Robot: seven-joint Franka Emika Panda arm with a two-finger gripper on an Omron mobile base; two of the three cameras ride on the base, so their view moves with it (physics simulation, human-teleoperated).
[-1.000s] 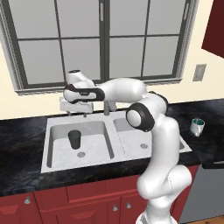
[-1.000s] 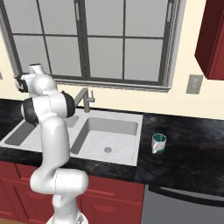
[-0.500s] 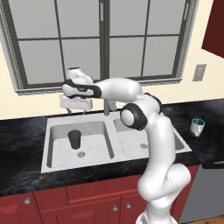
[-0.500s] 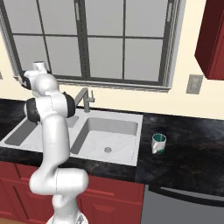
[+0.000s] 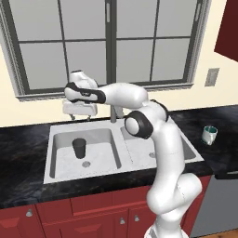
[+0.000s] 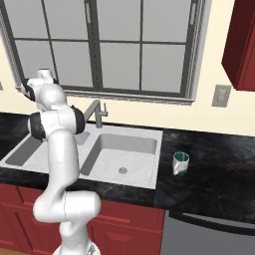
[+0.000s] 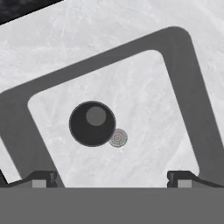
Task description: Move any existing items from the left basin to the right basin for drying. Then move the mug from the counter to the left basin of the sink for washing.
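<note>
A dark grey tumbler [image 5: 79, 148] stands upright in the left basin [image 5: 100, 155] of the sink [image 5: 126, 157], just behind the drain. My gripper [image 5: 80, 115] hangs open well above the basin's back rim, pointing down. In the hand view I look straight down into the tumbler [image 7: 92, 123], which sits left of centre beside the drain [image 7: 118, 138], far below my open gripper [image 7: 112, 179]. The white mug [image 5: 209, 135] with the green inside stands on the black counter [image 5: 218, 153] right of the sink, also seen as the mug [image 6: 181, 163]. The right basin [image 6: 127, 149] holds nothing.
The grey faucet [image 5: 113, 111] rises behind the divider between the basins, just right of my hand. A window with a sill runs along the wall behind the sink. Red cabinet fronts [image 5: 83, 214] sit below the counter.
The arm's elbow has swung a little to the left, and the hand has stayed over the back of the left basin. The jaws stay open and the tumbler and mug have not moved.
</note>
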